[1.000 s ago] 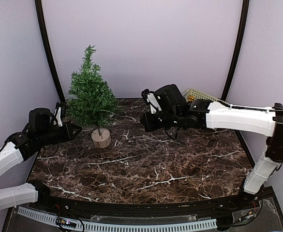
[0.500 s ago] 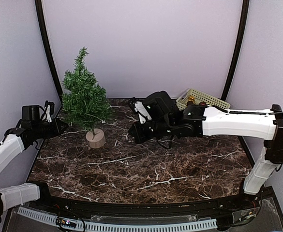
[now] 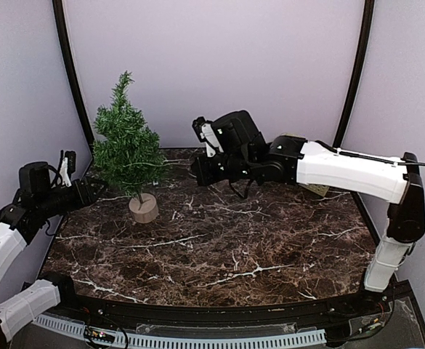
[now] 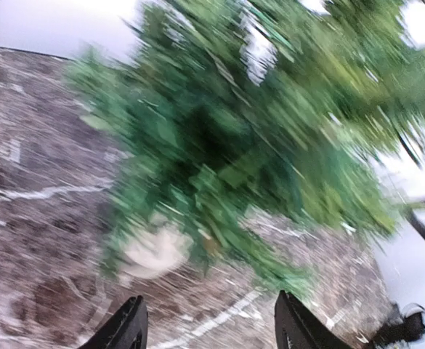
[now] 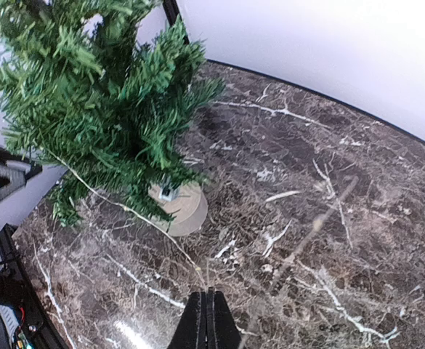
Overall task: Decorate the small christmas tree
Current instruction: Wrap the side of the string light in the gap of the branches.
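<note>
Dark marble table (image 3: 270, 247), veined white, fills the scene, with pale lilac walls (image 3: 219, 65) behind it. At left of centre in the overhead frame the small christmas tree (image 3: 128, 145) stands upright, its round wooden stump (image 3: 144, 209) flat on the stone.

Over the last second the tree slid a little toward the left edge, then settled. The left gripper (image 4: 211, 325) has drawn back to the far left of the overhead frame and sprung apart. Its own blurred view shows both fingertips spread, nothing between them, and the tree ahead.

The right gripper (image 5: 207, 297), fingers pressed together, has swung in from the centre right and now hangs above the table beside the lower right branches. In its wrist view a thin pale strand (image 5: 125, 208) seems to run from those tips up-left into the lower boughs. Whether the strand is pinched I cannot tell.

My reading is that the left arm has tugged at the tree and let go, and that both arms are there to dress it. I see no bauble on the branches, so the decorating looks barely begun.
</note>
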